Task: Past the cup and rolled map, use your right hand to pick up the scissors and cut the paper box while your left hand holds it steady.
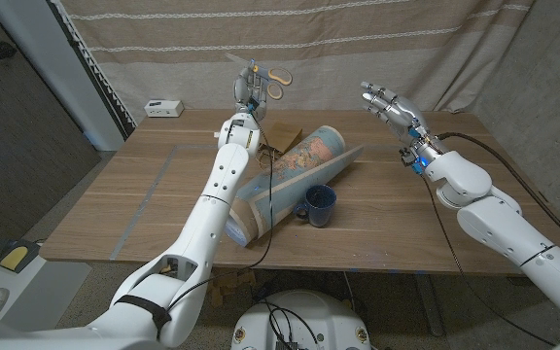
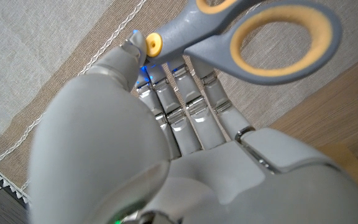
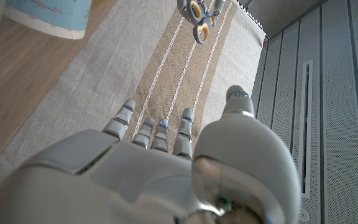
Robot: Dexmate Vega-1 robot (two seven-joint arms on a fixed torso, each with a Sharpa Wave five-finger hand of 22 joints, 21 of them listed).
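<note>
The wooden tabletop (image 1: pixel 377 228) carried the rolled map (image 1: pixel 295 175) lying slantwise across its middle, with the dark blue cup (image 1: pixel 318 205) just beside its near edge, so both stood between the robot and the brown paper box (image 1: pixel 282 134) at the far side. The left hand (image 1: pixel 248 94) was raised above that box, fingers clamped on the scissors (image 1: pixel 267 83), whose grey and yellow handles stuck out toward the right hand (image 1: pixel 389 106). That hand hung in the air well apart, fingers spread and holding nothing, likely waiting to receive the scissors, since the task wants it cutting.
</note>
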